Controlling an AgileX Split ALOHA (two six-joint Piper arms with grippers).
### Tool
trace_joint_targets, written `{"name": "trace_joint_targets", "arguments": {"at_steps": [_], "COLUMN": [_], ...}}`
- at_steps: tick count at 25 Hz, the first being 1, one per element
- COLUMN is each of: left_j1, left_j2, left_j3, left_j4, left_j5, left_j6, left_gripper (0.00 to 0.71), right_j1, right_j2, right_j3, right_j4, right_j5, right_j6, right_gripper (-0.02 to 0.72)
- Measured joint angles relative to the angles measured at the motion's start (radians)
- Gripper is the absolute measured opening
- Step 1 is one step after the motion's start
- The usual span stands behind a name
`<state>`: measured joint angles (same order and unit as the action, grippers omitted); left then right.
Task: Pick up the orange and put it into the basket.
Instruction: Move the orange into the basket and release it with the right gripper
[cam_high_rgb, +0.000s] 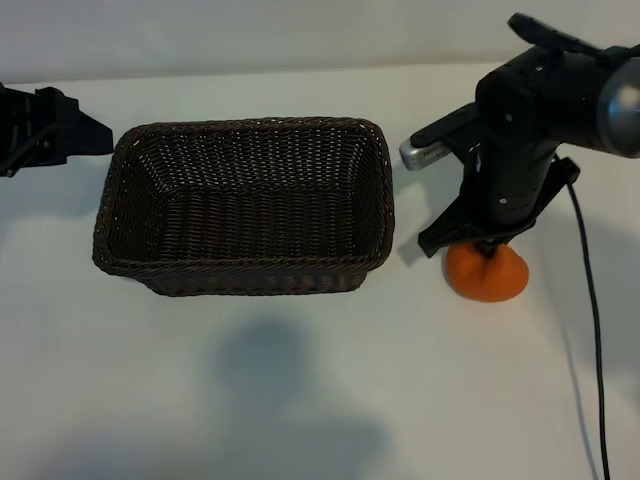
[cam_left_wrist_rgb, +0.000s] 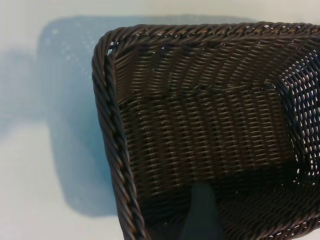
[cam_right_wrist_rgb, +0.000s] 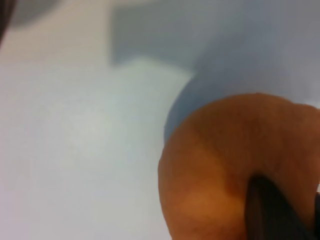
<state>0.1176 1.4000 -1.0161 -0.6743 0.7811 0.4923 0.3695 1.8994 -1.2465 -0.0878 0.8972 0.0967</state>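
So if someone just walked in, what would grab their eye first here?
Probably the orange, bright against the white table, with the right gripper pinched shut on its knobby top. Next, the big dark wicker basket to its left, nothing inside, with the left gripper parked open by its far corner.

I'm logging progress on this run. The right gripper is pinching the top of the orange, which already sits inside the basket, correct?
Not quite. The right gripper is pinching the top of the orange, but the orange sits on the table beside the basket, not inside it. The exterior view shows the basket holding nothing.
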Motion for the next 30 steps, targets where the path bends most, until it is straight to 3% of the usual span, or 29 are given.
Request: {"name": "trace_joint_targets", "arguments": {"at_steps": [17, 30], "left_j1": [0.0, 0.0], "left_j2": [0.0, 0.0], "left_j3": [0.0, 0.0], "left_j4": [-0.001, -0.002], "left_j5": [0.0, 0.0], "left_j6": [0.004, 0.004], "left_gripper": [0.59, 0.59], "right_j1": [-0.023, -0.023], "right_j2": [-0.223, -0.226], "right_j3": [-0.141, -0.177], "right_j4": [-0.004, 0.217], "right_j5": [0.094, 0.042], "right_j6": [0.014, -0.111], "right_gripper": [0.044, 0.044]}}
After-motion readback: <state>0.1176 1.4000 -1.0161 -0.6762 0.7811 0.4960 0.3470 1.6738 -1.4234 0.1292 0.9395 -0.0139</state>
